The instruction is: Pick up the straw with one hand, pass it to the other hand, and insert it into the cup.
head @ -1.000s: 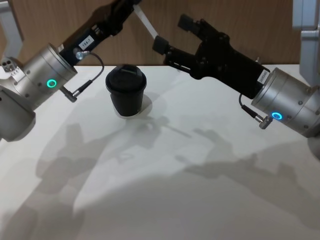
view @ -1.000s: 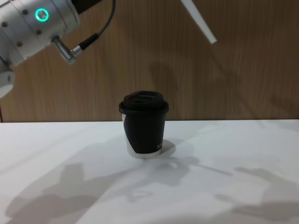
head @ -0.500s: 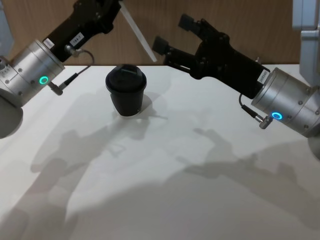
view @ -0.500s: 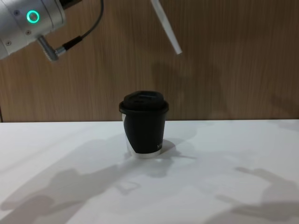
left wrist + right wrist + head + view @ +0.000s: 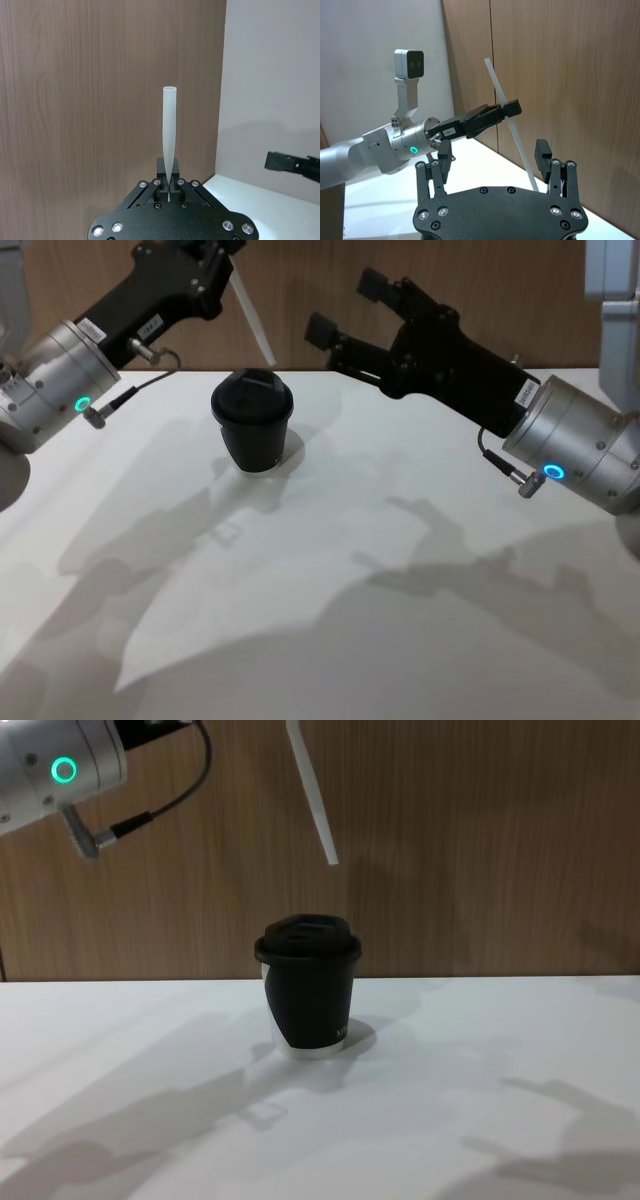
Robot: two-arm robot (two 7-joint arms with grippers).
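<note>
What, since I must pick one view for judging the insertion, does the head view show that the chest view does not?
Head view adds the left gripper shut on the straw, and the open right gripper to its right. Chest view adds a side look at the air gap between the straw's lower tip and the lid of the cup. Both share straw, cup and white table.

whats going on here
The left end effector is shut on the thin white plastic straw, holding it tilted in the air above the small black lidded paper cup on the white table. The right end effector hovers open and empty to the cup's right. The straw isn't in the cup yet.
</note>
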